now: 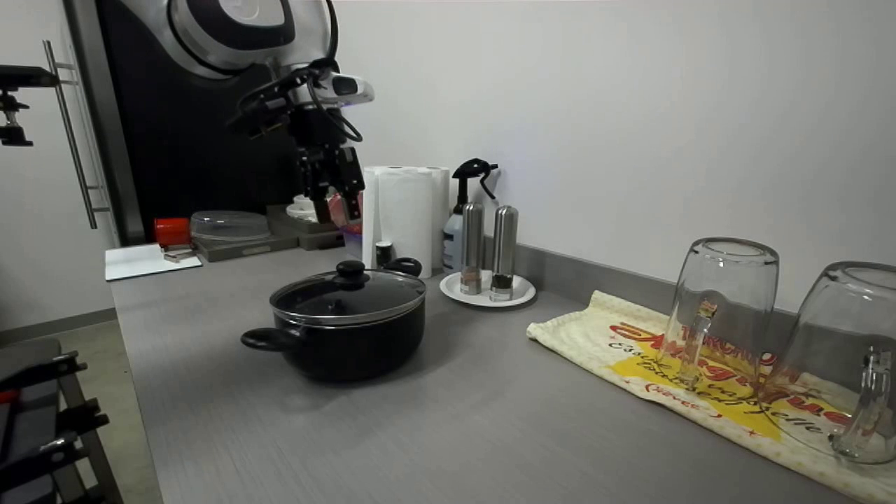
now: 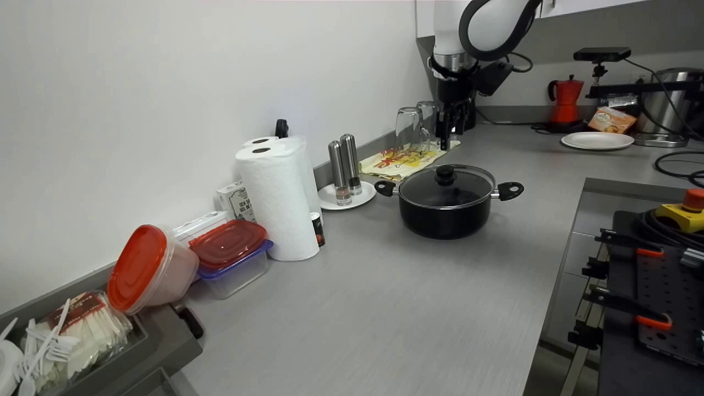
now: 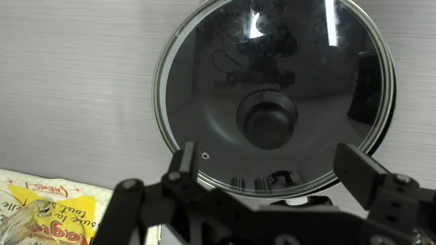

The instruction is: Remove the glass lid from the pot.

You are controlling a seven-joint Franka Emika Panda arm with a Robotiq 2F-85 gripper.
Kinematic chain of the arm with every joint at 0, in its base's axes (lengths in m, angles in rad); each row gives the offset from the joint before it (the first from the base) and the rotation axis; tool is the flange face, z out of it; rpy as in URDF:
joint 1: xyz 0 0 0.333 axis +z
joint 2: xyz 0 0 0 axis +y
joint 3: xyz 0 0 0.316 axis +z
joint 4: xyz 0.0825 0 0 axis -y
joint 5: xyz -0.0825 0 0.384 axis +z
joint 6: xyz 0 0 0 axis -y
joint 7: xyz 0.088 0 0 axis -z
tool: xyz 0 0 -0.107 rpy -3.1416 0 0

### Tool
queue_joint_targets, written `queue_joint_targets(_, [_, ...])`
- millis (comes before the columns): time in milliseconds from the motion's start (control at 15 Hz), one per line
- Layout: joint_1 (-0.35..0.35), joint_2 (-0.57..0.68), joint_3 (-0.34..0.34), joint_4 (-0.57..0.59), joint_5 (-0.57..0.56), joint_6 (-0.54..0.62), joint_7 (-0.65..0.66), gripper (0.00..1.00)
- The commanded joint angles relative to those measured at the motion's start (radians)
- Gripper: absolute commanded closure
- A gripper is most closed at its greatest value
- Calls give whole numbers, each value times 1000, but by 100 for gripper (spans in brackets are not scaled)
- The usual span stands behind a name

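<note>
Gripper (image 3: pixel 266 145): pointing down, its two fingers (image 3: pixel 356 173) spread well apart; it hangs above the pot, with a gap below the fingertips in both exterior views.
Knob (image 3: pixel 269 126): round and black, seen in the space between the fingertips in the wrist view, clear of both.
Glass lid (image 1: pixel 364 301): on the pot, lying level, metal rim resting around the pot's mouth; a small ringed vent hole (image 3: pixel 205 155) shows near the edge.
Pot (image 1: pixel 357 353): black, wide and low, upright on the counter (image 2: pixel 385 308); short black handles (image 1: pixel 269 340) stand out on opposite sides, one of them toward the wall (image 2: pixel 165 82).
Arm (image 2: pixel 495 27): white and black, reaching in from the top edge in both exterior views.
White plate (image 1: pixel 451 285): near the pot on the wall side, carrying two upright metal-topped mills (image 1: pixel 504 241) side by side.
Spray bottle (image 1: pixel 452 238): behind the mills, with a black head.
Paper rolls (image 2: pixel 280 209): white, upright by the wall; a small dark jar (image 2: pixel 318 230) stands just beside the front one.
Food containers (image 2: pixel 239 275): past the rolls, a low clear one with a red lid (image 2: pixel 228 242) on top and a round one tilted over.
Tray (image 2: pixel 170 341): grey, holding white plastic cutlery (image 2: pixel 104 324).
Cloth (image 1: pixel 595 329): yellow and red print, flat along the wall, two upturned glass mugs (image 1: pixel 724 280) standing on it.
Far end: red moka pot (image 2: pixel 566 99), orange and white box (image 2: pixel 611 120), second plate (image 2: pixel 598 142).
</note>
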Motion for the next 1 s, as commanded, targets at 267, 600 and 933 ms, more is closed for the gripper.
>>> queue_joint_targets(267, [7, 102, -6, 36, -27, 71, 91, 0])
queue_joint_targets(600, [21, 164, -21, 57, -46, 132, 133, 0])
queue_joint_targets(933, [33, 196, -41, 76, -71, 151, 158, 0])
